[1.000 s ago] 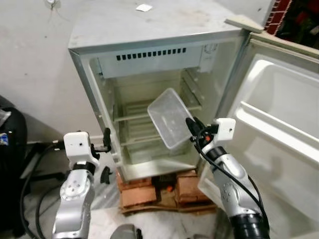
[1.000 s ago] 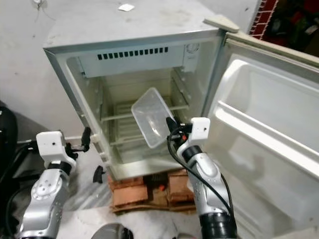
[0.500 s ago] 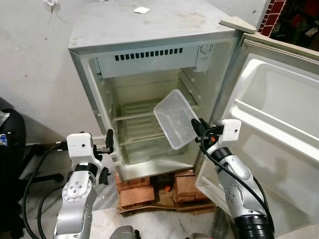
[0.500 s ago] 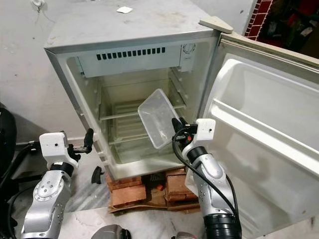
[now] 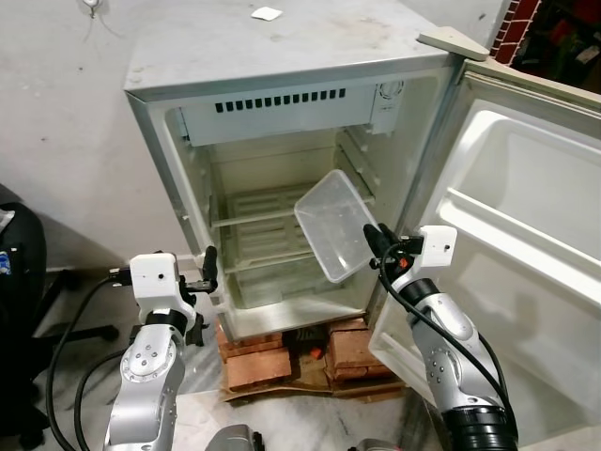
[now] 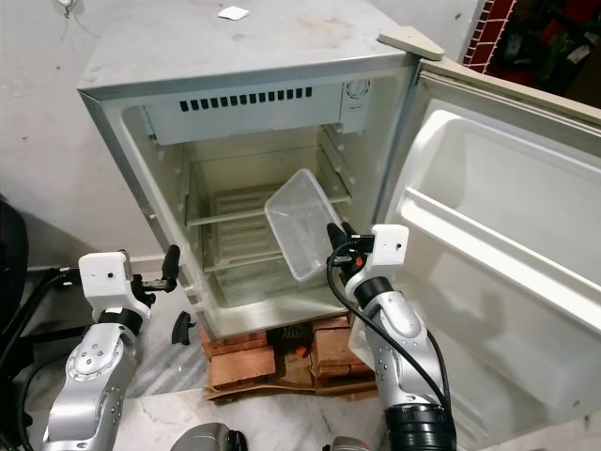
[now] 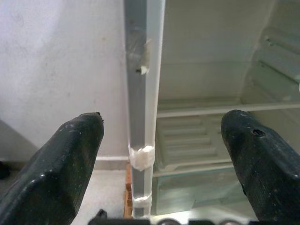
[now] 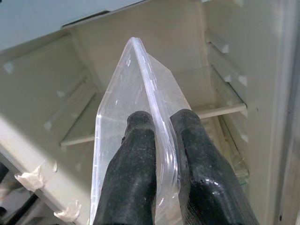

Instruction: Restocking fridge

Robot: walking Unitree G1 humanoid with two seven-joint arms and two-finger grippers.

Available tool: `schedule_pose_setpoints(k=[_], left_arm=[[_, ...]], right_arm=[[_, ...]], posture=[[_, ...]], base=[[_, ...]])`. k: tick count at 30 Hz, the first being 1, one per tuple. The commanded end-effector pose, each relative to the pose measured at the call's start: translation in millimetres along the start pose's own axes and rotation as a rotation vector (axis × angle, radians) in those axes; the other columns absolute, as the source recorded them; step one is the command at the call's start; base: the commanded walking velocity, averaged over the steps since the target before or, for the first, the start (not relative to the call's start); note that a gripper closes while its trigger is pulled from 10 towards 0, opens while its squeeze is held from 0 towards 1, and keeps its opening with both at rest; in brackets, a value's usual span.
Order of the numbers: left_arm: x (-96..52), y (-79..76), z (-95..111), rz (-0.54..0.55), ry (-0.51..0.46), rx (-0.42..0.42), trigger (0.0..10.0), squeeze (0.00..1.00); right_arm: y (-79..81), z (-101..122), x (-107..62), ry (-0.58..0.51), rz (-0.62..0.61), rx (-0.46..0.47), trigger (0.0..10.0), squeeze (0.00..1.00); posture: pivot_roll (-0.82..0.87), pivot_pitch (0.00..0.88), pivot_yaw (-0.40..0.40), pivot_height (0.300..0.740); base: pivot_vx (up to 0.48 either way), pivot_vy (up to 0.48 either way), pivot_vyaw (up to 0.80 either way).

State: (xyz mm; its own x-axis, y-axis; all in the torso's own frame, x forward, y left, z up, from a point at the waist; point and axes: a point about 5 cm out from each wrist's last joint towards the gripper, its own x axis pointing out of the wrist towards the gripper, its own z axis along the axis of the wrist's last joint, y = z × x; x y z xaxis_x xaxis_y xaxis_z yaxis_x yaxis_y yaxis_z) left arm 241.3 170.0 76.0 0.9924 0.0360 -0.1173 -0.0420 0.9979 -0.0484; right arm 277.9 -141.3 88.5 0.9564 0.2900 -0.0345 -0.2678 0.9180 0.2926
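A clear, empty rectangular plastic container (image 5: 333,225) hangs tilted before the open white fridge (image 5: 282,188), pinched at its rim.

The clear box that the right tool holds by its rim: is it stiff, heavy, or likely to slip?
The box looks empty and thin-walled, so it is probably light. The right tool pinches only one rim, and the box hangs tilted before the fridge, so it may swing or flex. Its smooth plastic could slip between the fingers.

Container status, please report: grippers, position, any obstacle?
Right gripper shut on clear container, tilted before open fridge. Left gripper open at fridge's left edge. Nothing blocks shelves.
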Motion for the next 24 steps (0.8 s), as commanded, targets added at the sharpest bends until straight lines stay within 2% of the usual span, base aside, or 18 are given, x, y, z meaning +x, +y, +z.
schedule_pose_setpoints(k=[1,10,24], left_arm=[[-1.3,1.8,3,-0.009,-0.007,0.012,10.0,0.00],[0.0,4.1,3,-0.012,0.000,0.024,10.0,0.00],[-0.9,-1.5,6,-0.052,-0.017,0.035,10.0,0.00]], right_arm=[[-1.2,0,0.2,-0.007,-0.011,-0.004,10.0,0.00],[-4.2,0,-0.7,-0.012,-0.045,-0.007,10.0,0.00],[-13.3,3,2.1,-0.037,-0.123,-0.002,10.0,0.00]], posture=[[-0.01,0.036,0.017,0.740],[-0.01,0.033,0.021,0.740],[-0.01,0.031,0.023,0.740]], base=[[0.000,0.476,0.00],[0.000,0.448,0.00],[0.000,0.000,0.00]])
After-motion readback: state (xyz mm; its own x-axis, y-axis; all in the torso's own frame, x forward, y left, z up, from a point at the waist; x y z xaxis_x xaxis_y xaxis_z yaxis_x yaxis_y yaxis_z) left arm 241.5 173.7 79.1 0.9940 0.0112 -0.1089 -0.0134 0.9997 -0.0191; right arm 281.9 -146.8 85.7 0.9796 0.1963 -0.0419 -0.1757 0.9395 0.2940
